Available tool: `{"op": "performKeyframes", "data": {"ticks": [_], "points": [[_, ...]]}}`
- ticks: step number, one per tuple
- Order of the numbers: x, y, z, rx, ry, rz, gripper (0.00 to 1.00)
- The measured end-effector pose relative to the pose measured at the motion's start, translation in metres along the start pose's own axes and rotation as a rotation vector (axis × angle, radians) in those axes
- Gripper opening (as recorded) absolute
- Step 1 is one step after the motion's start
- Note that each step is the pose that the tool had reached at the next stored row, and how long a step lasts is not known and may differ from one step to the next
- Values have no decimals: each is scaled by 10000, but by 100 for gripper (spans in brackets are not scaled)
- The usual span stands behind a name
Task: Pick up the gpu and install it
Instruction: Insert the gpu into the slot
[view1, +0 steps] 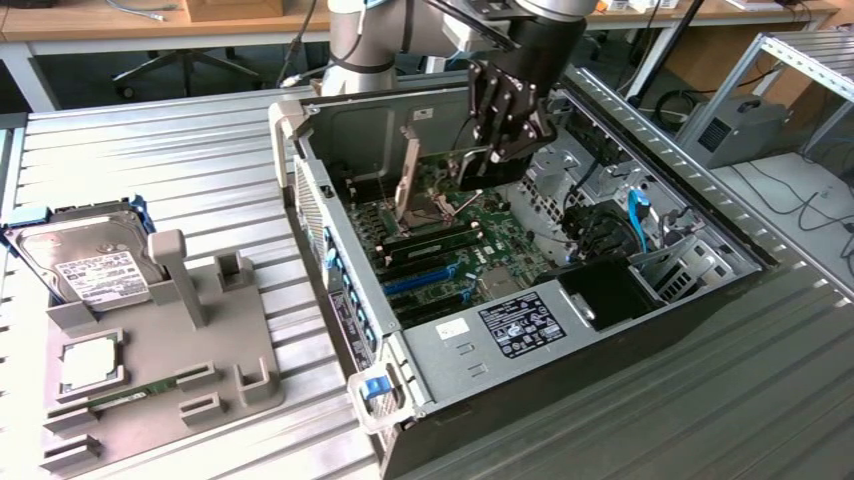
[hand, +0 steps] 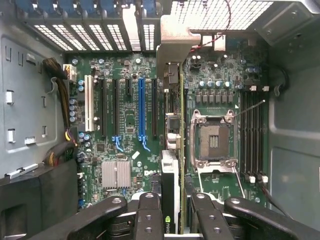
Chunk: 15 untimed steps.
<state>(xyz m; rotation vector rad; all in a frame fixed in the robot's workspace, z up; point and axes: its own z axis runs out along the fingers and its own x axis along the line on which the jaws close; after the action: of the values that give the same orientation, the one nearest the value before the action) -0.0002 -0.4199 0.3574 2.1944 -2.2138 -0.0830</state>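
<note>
Between the fingers (hand: 148, 215) of my hand (hand: 170, 202), I am clamping the gpu (hand: 171, 170) on edge. It is hanging just under the hand, over the motherboard (hand: 125, 150) inside the open case (view1: 441, 345), presumably to meet a slot edge-first.

We tag this as a robotics lab or workshop: robot arm (view1: 360, 40) at a ribbed metal table (view1: 160, 160), opened PC case (view1: 304, 170) on it, grey parts fixture (view1: 174, 335) beside, wooden desks (view1: 120, 18) and office chair (view1: 187, 68) behind, aluminium frame (view1: 801, 55) and loose cables (view1: 801, 205) at the exterior view's right
</note>
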Motion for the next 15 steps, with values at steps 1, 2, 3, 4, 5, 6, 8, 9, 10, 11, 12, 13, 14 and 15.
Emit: {"op": "performKeyframes", "data": {"ticks": [1, 2, 3, 4, 5, 6, 8, 9, 10, 11, 12, 13, 14, 15], "points": [[0, 3, 4, 0, 0, 1, 27], [0, 6, 7, 0, 0, 0, 27], [0, 9, 10, 0, 0, 0, 27], [0, 11, 14, 0, 0, 0, 27], [1, 14, 16, 0, 0, 0, 27], [1, 16, 19, 0, 0, 0, 27], [1, 20, 30, 0, -1, 0, 27], [1, 24, 39, 1, 0, 0, 27], [1, 27, 45, 1, 1, 0, 27], [1, 29, 51, 1, 0, -1, 27], [2, 31, 54, 1, 1, -1, 27], [2, 32, 57, 1, 0, 0, 27], [2, 34, 60, 1, 1, 0, 27], [2, 36, 63, 1, 0, -1, 27]]}}
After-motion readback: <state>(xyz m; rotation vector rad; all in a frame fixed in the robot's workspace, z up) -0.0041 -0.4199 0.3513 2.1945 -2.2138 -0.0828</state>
